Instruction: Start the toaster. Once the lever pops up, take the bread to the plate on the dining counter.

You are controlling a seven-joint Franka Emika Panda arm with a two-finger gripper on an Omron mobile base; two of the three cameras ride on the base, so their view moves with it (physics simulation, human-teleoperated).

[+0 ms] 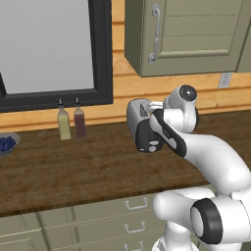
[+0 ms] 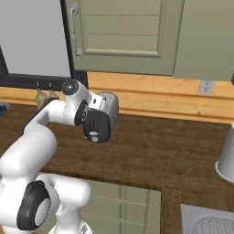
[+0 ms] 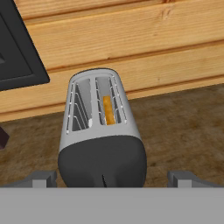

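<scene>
Brown worktop [image 3: 183, 127], toaster [image 3: 99, 131] with bread [image 3: 108, 110] in its right slot, fingers [image 3: 43, 178] wide apart.

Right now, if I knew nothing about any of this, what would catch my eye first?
Probably the white robot arm bent over the brown worktop, its hand open just above a silver-grey toaster by the wooden wall. A tan slice of bread sits in one of the toaster's slots. To the left, two small bottles stand under a dark-framed window.
</scene>
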